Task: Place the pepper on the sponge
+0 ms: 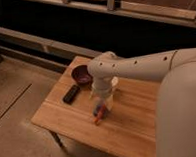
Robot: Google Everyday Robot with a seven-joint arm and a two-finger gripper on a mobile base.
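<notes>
My gripper [101, 102] hangs down from the white arm over the middle of the wooden table [137, 123]. Right under it lies the slim red-orange pepper [97, 116], tilted, its lower end pointing to the table's front edge. The bluish-grey sponge [100, 108] shows only as a small patch just behind the pepper, mostly hidden by the gripper. The pepper seems to rest against or on the sponge; I cannot tell which. The gripper does not touch the pepper.
A dark red round bowl [81, 74] stands at the table's back left, close to the arm. A black flat block [71, 93] lies left of the gripper. The table's left and front edges drop to the floor.
</notes>
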